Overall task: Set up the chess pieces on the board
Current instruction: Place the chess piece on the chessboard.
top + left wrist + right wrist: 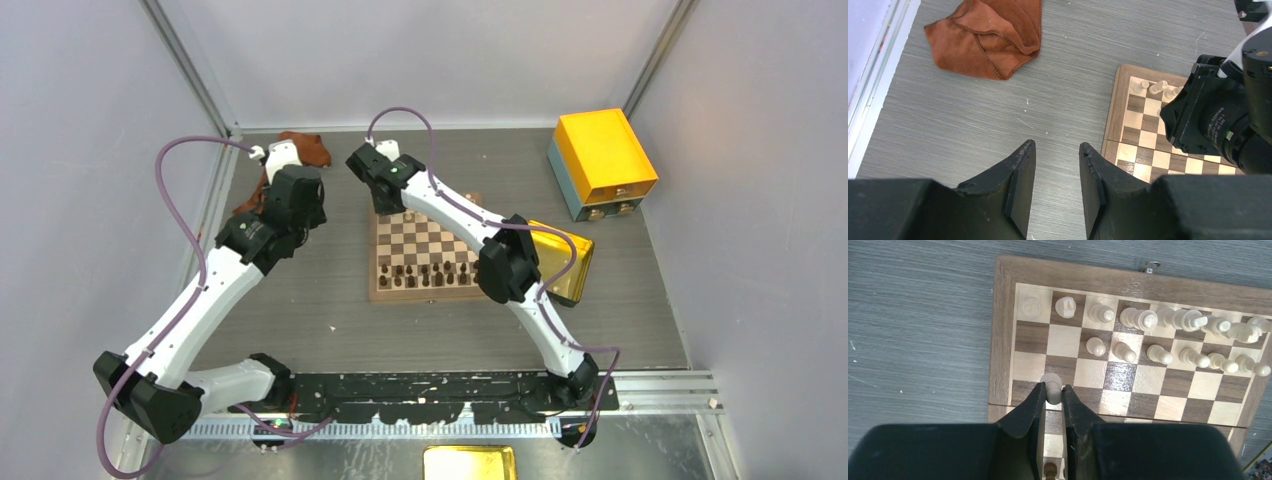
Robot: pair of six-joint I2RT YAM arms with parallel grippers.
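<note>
The board [425, 240] lies mid-table; it also shows in the right wrist view [1003, 340] and the left wrist view [1115, 110]. Cream chess pieces [1148, 320] fill its far row, and several cream pawns [1160, 355] stand in the second row. My right gripper [1052, 390] is shut on a cream pawn [1050, 385] and holds it over the board's far left part. My left gripper [1055, 150] is open and empty over bare table left of the board. Dark brown chessmen [425, 272] stand along the near rows.
A brown cloth [988, 35] lies at the far left [305, 150]. An orange-yellow box [600, 160] stands at the far right. A golden-yellow tray [565, 262] sits by the board's right edge. Another yellow tray [470, 463] lies beyond the near rail.
</note>
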